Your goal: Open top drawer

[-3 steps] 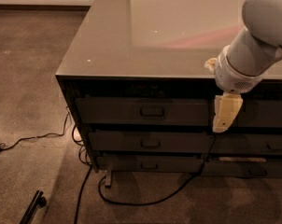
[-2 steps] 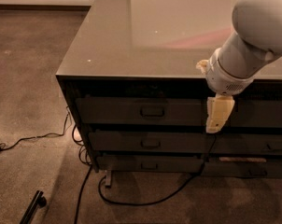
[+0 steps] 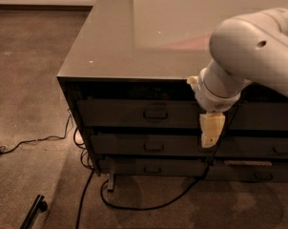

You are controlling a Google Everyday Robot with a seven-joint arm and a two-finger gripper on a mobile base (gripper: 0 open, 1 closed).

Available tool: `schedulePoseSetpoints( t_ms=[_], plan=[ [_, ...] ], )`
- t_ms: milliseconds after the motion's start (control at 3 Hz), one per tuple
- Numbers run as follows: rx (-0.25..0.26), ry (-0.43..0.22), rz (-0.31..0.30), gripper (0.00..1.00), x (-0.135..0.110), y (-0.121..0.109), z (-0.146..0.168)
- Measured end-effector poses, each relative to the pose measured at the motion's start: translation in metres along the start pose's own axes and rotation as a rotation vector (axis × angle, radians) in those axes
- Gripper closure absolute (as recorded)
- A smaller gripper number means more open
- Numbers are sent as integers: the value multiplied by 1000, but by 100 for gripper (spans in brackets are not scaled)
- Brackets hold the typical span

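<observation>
My one camera sits high above my arm and looks steeply down and forward, across the glossy cabinet top to the cabinet's front face and the floor on the left. It stands near: the cabinet's left front corner is in frame, its right side runs off the edge, and my arm enters from the upper right. My gripper hangs right of centre in this view, before the drawer fronts, just right of the top drawer and its handle.
</observation>
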State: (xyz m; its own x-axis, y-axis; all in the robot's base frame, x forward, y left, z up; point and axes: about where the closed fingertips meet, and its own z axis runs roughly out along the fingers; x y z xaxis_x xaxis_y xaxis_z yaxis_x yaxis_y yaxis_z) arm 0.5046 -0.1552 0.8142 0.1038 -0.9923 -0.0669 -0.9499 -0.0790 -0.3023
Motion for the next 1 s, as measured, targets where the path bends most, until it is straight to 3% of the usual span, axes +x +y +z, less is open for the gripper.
schedulePoseSetpoints(
  t_ms=[333,1000],
  plan=[
    [-20,39,-16,0,6,4,22],
    [-14,25,-5,0,9,7,21]
  ],
)
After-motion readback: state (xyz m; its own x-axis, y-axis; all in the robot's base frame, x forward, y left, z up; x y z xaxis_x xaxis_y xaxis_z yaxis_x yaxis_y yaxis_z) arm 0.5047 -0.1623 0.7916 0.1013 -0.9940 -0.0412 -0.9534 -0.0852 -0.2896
